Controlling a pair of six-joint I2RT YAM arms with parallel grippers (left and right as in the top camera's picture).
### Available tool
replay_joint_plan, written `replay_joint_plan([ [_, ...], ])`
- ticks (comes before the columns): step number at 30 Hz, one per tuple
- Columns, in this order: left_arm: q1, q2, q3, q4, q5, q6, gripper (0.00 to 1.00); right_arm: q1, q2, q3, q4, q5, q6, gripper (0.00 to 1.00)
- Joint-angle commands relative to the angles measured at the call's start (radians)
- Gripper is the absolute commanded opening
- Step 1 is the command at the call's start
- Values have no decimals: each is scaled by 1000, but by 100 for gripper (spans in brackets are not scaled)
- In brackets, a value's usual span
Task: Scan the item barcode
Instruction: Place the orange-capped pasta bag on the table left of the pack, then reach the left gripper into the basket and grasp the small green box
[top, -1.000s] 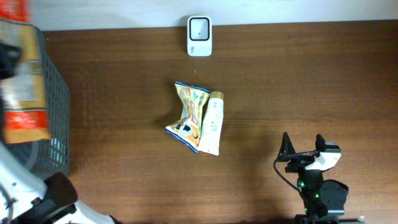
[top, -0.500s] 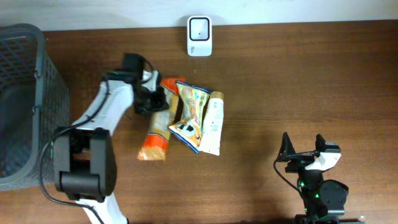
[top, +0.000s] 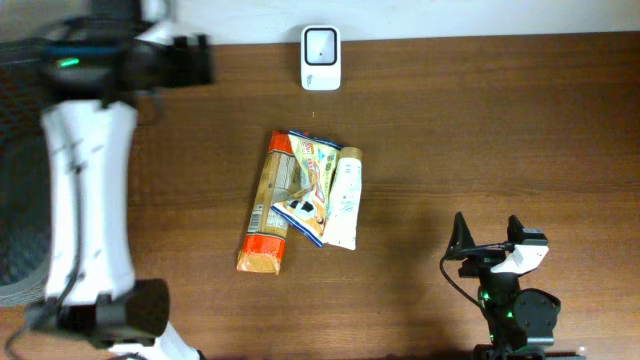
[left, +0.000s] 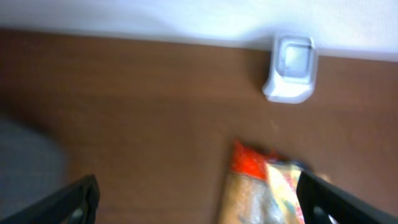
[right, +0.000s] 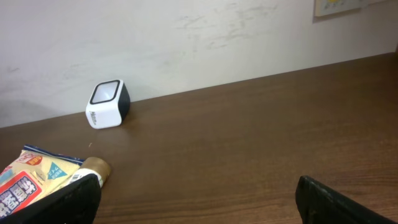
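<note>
Mid-desk (top: 480, 120), below the scanner (top: 321, 57), the packet (top: 265, 215) lies against a bag (top: 308, 180) and tube (top: 342, 200), apparently within scanning reach. Left claw (top: 200, 62) and right claw (top: 488, 240) both gape wide, empty.

orange packet (top: 264, 215), yellow bag (top: 310, 175), white tube (top: 343, 200) lie flat side by side; white scanner (top: 321, 57) well apart.

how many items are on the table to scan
3, bunched mid-table: orange-ended packet on the left, yellow snack bag in the middle, white tube on the right. The basket may hide more.
</note>
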Motion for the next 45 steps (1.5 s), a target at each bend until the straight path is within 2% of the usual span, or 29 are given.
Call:
replay_joint_plan([
  [1,255,-47,91,-92,-94,-40,99,6,-6,-8,-1,5,-6,98],
  [5,594,-31,0,-164,-34,-73,99,6,-6,-8,-1,5,-6,99],
  [7,727,-30,-144,-132,43,-65,99,6,-6,-8,-1,5,-6,99],
  [9,797,-30,-292,-81,126,-24,99,6,-6,-8,-1,5,-6,99],
  [11,861,-29,-536,37,236,94,98,6,-6,-8,-1,5,-6,99],
  [12,872,-23,-611,72,278,135,98,6,-6,-8,-1,5,-6,99],
  [15,877,11,-770,165,295,145,94,6,-6,-8,-1,5,-6,99],
  [17,877,44,-828,200,308,168,84,6,-6,-8,-1,5,-6,99],
  [18,874,68,-854,216,309,172,84,6,-6,-8,-1,5,-6,99],
  [24,867,151,-863,227,449,333,84,6,-6,-8,-1,5,-6,99],
  [29,867,160,-863,239,455,356,84,6,-6,-8,-1,5,-6,99],
  [30,867,161,-863,241,457,355,80,6,-6,-8,-1,5,-6,99],
  [33,869,161,-863,275,526,357,77,6,-6,-8,-1,5,-6,99],
  [36,866,161,-863,270,504,362,68,6,-6,-8,-1,5,-6,99],
  [41,841,162,-919,295,434,361,65,6,-6,-8,-1,5,-6,98],
  [42,841,162,-941,311,435,361,61,6,-6,-8,-1,5,-6,99],
  [45,839,162,-961,323,434,360,37,6,-6,-8,-1,5,-6,99],
])
